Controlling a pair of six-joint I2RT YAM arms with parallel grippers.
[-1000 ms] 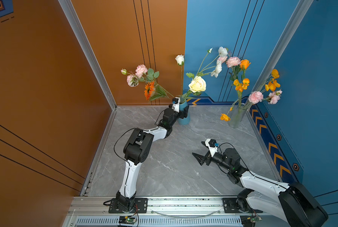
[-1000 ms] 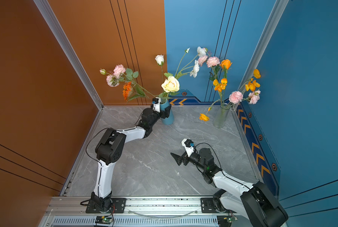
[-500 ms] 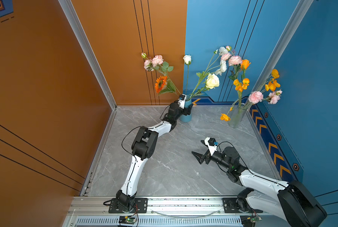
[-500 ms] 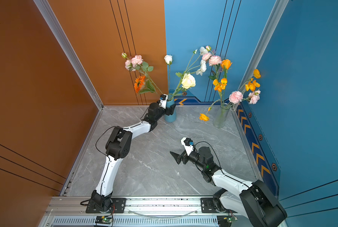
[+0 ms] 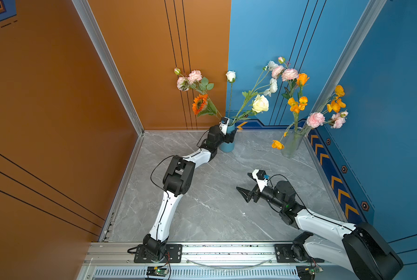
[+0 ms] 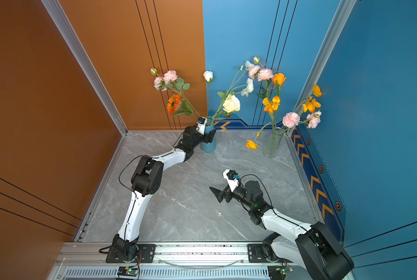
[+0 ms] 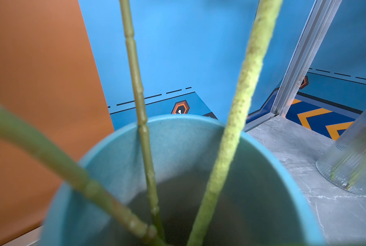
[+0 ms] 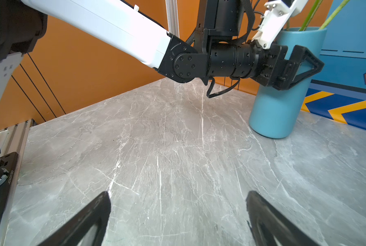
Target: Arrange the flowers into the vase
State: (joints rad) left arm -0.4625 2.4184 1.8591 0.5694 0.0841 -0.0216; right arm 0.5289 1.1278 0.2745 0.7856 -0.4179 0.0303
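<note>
In both top views the left hand (image 5: 228,135) (image 6: 208,134) reaches to the back of the tabletop (image 5: 214,206) and is clasped around the blue vase (image 5: 227,146) (image 6: 208,146), which stands upright near the back wall. Some of the flowers (image 5: 260,103) rise from it: a cream rose, a white bud, pink blooms and an orange sunflower (image 5: 199,103). More pink and orange blooms (image 5: 315,119) stand in a glass vase (image 5: 291,145) (image 6: 271,145) in the back right corner. The right hand (image 5: 243,181) (image 6: 217,180) hangs low over the middle of the tabletop, jaws spread wide, holding nothing.

The left wrist view looks down into the blue vase (image 7: 177,144), where three green stems (image 7: 139,85) cross inside the rim. The glass vase (image 7: 356,153) stands near it on the tabletop (image 7: 295,149). The hand itself is out of frame.

The right wrist view shows the right hand (image 8: 178,192) released, bare tabletop between its two dark fingers. Beyond it, one finger (image 8: 289,66) of the left hand lies against the side of the blue vase (image 8: 273,110), whose base rests on the tabletop.
</note>
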